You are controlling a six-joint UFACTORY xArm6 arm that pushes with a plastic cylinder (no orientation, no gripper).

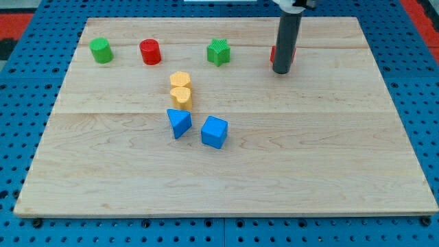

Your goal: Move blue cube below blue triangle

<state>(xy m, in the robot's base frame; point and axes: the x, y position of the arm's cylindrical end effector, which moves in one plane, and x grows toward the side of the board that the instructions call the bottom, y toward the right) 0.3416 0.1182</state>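
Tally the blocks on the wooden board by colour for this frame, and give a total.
Green: 2, green cylinder and green star-shaped block
Red: 2, red cylinder and red block partly hidden behind my tip
Yellow: 2, upper yellow block and lower yellow block
Blue: 2, blue triangle and blue cube
Total: 8

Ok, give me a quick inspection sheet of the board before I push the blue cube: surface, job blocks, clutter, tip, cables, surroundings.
Surface: wooden board, flat, light.
Job's things: blue cube lies just to the view's right of the blue triangle, slightly lower, a small gap between.
Clutter: two yellow blocks stacked-looking above the triangle; green cylinder, red cylinder, green star along the top; red block partly hidden behind the rod.
Grippers: none; my tip rests by the red block, far from the blue blocks.
Cables: nothing seen.
Surroundings: blue pegboard.
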